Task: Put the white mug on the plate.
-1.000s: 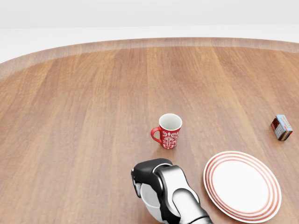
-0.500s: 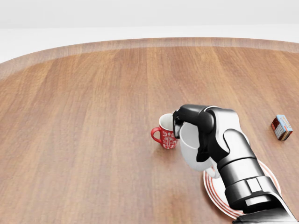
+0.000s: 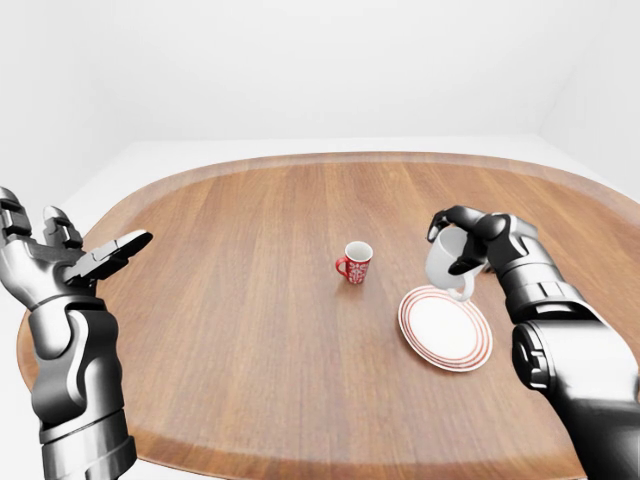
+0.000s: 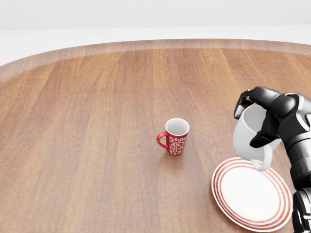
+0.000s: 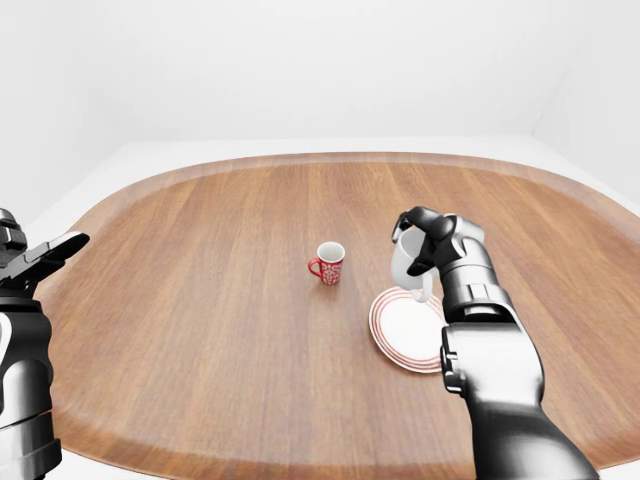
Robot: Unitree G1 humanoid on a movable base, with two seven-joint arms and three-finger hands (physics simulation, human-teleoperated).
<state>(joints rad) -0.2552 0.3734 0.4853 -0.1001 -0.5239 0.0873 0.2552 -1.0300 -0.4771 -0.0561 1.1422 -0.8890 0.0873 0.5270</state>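
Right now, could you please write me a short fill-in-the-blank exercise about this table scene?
1. The right hand holds the plain white ceramic mug above the red-ringed white ____.
2. The patterned mug standing on the wooden table is ____ outside.
3. The left hand, raised off the table's left edge, is ____.

Missing words: plate; red; open

Head view close, angled down, eye views wider, table point(image 4: 97, 97) shared

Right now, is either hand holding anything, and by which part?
The right hand grips the white mug around its rim and upper body, handle hanging down. The left hand is open, empty.
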